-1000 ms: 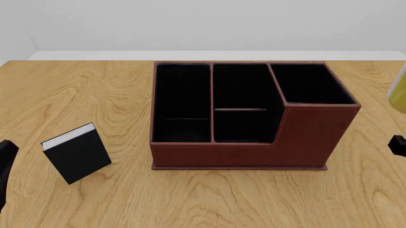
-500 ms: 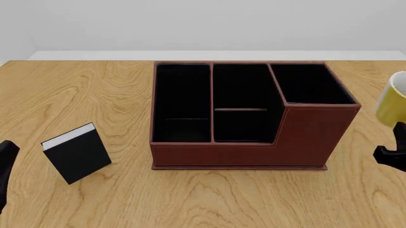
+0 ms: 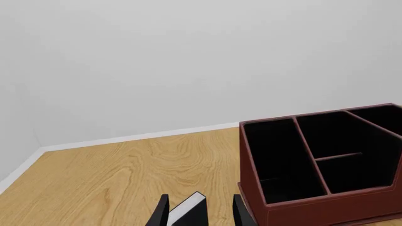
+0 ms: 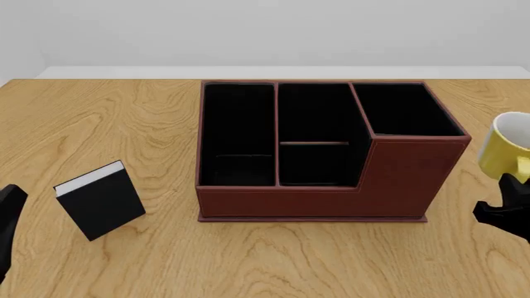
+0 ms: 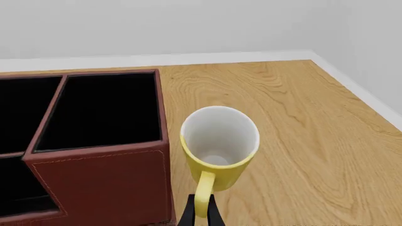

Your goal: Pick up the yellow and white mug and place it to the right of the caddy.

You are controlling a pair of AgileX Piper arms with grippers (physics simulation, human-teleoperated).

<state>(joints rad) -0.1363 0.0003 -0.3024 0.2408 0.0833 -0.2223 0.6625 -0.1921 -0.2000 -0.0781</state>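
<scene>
The yellow and white mug [image 5: 220,143] sits at the right end of the caddy [image 4: 331,149], just beside its tall right compartment and tilted so that its white interior faces the right wrist camera. In the front view the mug [image 4: 507,149] lies at the right frame edge, above the dark right end effector [image 4: 505,211]. In the right wrist view the right end effector [image 5: 201,214] is closed on the mug's yellow loop handle, its two dark fingers [image 5: 188,216] pinching the handle from either side. Whether the mug touches the counter [image 4: 124,124] cannot be told. The caddy [image 5: 94,141] stands mid-counter, its black-lined compartments open upward. A small black book [image 4: 99,200] with white page edges stands left of the caddy. The left end effector [image 3: 199,214] hangs near the book [image 3: 188,212], fingers [image 3: 242,214] apart and holding nothing.
</scene>
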